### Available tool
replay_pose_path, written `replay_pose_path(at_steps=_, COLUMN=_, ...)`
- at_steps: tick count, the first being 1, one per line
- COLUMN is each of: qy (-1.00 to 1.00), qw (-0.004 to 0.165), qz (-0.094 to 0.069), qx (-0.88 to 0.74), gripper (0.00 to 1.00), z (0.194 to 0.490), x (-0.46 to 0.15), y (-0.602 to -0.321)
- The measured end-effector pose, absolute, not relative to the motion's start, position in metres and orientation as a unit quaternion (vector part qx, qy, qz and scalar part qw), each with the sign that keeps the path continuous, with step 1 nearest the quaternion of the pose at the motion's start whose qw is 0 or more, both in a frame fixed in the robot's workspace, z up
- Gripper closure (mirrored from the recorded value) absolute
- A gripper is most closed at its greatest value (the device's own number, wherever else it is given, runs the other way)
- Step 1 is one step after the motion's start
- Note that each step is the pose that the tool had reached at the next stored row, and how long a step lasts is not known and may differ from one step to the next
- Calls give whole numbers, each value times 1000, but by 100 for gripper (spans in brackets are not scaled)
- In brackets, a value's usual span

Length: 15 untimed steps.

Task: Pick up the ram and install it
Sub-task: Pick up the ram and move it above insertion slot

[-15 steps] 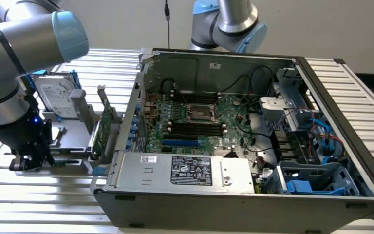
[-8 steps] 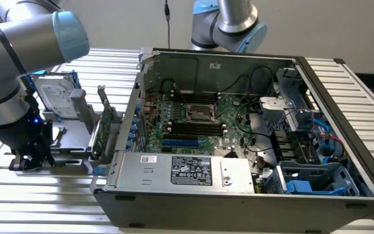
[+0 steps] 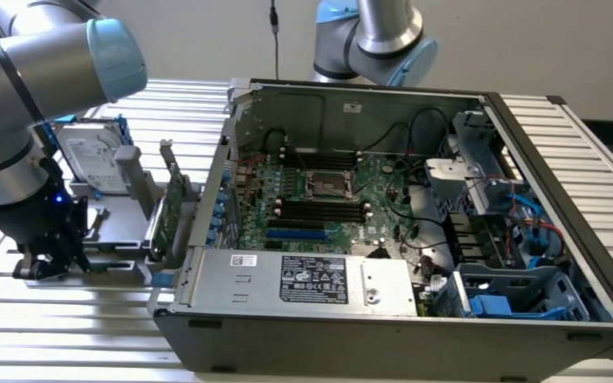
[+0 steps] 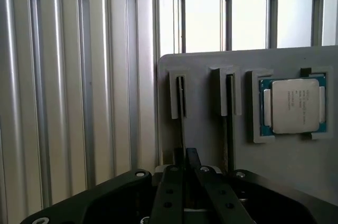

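Pincer (image 4: 186,157) around ram (image 4: 181,113), processor (image 4: 293,105) nearby

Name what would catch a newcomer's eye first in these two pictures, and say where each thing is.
The open computer case sits in the middle of the exterior view, its green motherboard bared. At the exterior view's left the gripper reaches down to a grey holder, closed on the ram standing in one slot, a processor chip lying beside.

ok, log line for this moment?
phase: pick | gripper: shut on ram | ram: in grey holder slot, not lifted | PC case: open
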State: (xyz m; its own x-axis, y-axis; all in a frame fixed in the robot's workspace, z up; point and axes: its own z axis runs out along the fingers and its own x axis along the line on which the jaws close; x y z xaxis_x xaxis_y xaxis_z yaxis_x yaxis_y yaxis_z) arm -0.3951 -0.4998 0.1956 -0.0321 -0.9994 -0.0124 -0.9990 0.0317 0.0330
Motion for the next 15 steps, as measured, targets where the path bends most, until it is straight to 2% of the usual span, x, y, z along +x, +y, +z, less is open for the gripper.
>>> replay_pose_path(at_steps=15, qy=-723, qw=7, qz=-16, qx=691, gripper=86, z=196, x=-395, y=-500)
